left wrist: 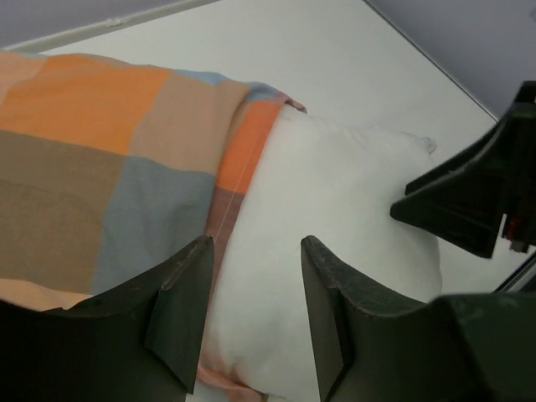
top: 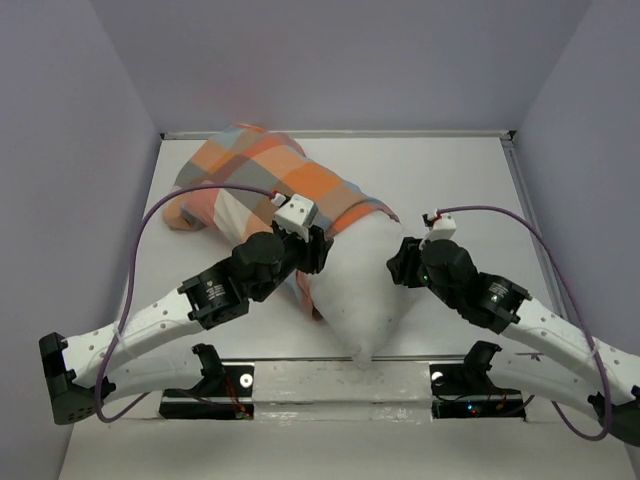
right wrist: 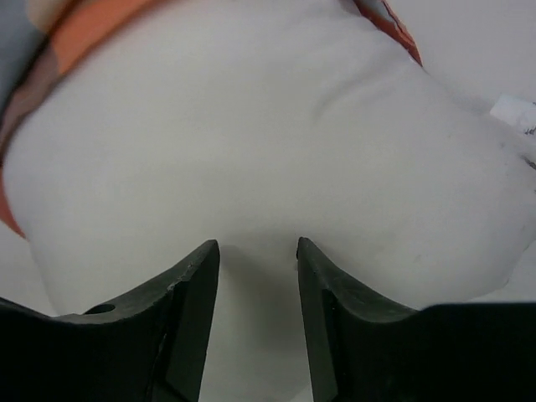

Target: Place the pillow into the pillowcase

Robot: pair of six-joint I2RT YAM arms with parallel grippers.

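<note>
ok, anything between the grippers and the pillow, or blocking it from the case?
Nothing visible. The pillow already has its far end inside the pillowcase mouth. The left gripper hangs open over the hem where case meets pillow; the right gripper is open right at the pillow's bare side.

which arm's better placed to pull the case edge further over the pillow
Left, probably. The left gripper is open right over the edge of the pillowcase, where it meets the pillow. The right gripper, also open, faces only bare pillow, with the case edge farther off.
</note>
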